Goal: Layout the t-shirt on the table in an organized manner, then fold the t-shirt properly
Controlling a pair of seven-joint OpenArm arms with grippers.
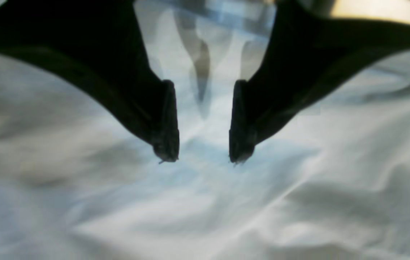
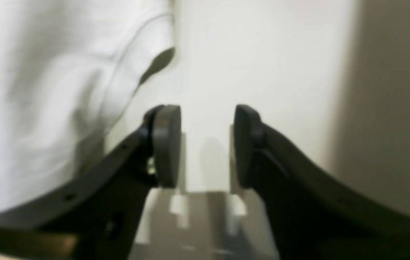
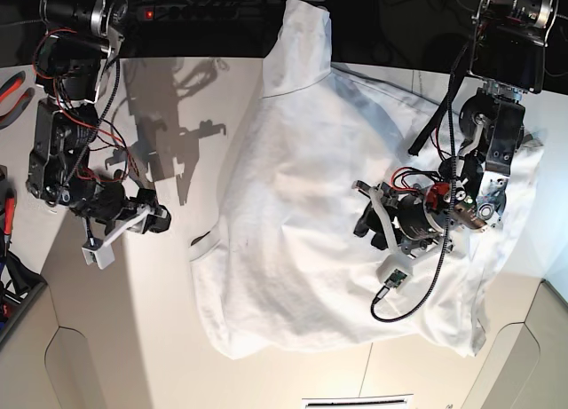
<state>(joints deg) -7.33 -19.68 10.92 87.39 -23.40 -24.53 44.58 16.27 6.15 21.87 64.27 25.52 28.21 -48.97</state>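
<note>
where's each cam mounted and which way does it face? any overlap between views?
Left wrist: on the left arm, looking down past its open fingers at the rumpled t-shirt close below.
Right wrist: on the right arm, looking past its open fingers at the bare table; shirt edge at frame left.
Base: overhead, facing down on table, shirt and both arms.
Shared: all three show the t-shirt; base also shows the left gripper and the right gripper.

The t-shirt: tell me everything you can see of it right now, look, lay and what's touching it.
The t-shirt is plain white soft cloth, spread wrinkled and unfolded across the table. One end runs past the far edge; a hemmed flap sticks out on the side of the right gripper, which is open beside it over bare table. The left gripper, open, hangs over its middle; contact cannot be told.
</note>
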